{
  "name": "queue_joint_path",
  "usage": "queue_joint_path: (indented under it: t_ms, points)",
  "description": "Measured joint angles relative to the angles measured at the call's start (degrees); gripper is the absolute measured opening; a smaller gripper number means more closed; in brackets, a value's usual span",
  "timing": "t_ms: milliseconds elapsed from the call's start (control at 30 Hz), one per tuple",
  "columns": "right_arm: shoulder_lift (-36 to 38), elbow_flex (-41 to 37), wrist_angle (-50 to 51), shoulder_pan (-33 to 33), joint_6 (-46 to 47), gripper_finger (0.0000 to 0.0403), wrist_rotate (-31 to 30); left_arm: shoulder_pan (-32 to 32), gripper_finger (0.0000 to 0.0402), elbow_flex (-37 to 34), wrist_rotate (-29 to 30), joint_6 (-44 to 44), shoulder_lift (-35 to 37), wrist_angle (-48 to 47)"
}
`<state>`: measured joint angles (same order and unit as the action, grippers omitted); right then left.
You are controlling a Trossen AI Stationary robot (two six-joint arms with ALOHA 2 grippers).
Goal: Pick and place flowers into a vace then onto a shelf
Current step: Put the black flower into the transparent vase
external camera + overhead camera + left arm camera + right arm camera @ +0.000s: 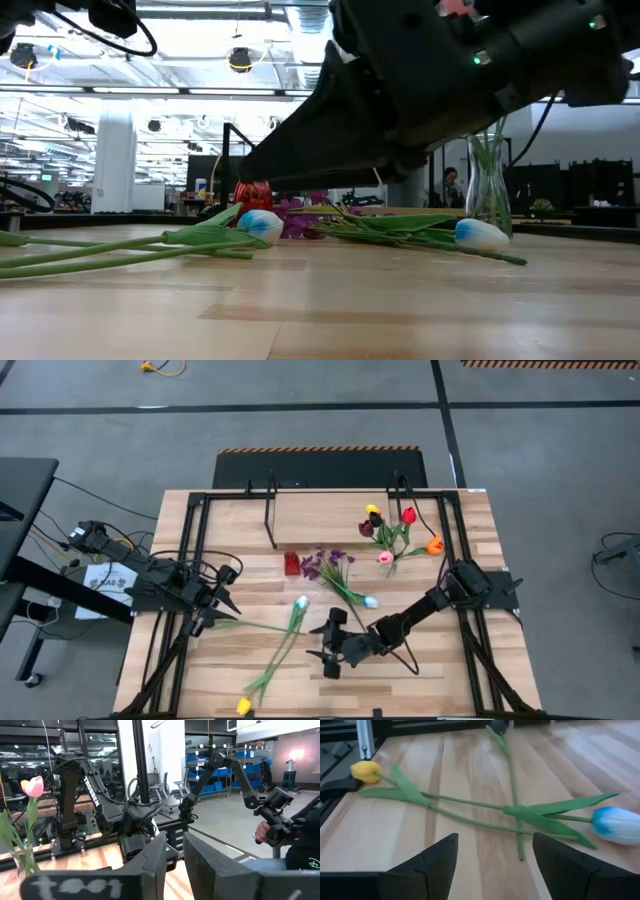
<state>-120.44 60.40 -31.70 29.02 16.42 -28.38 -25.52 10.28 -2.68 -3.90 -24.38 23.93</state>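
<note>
Pick step: right tool [322, 642], jaws wide and empty, must descend onto the white tulip stem [283, 645]; left tool [222, 607] waits, narrow.

Red block [291, 563] on plank tabletop [430, 670], papers [108, 578] beside table, seated person [295, 845] beyond.

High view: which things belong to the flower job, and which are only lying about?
Job: vase holding tulips; shelf; purple sprig; two blue-white tulips; yellow tulip; open right gripper over the stems; left gripper waiting at the table's left.
Lying about: paper sheet beside the table; yellow cable on the floor.
</note>
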Motion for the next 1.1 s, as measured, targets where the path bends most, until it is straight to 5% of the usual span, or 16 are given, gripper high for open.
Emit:
queue_joint_path:
  t_ms: [467, 1100]
  points:
    - [-0.3, 0.0, 1.3, -0.7, 0.1, 0.0250, -0.4, 0.0, 0.0056, 0.0, 0.0, 0.7, 0.0, -0.6]
    - [-10.1, 7.7, 1.6, -2.6, -0.2, 0.0250, -1.6, 0.0, 0.0056, 0.0, -0.1, 2.2, 0.0, -0.7]
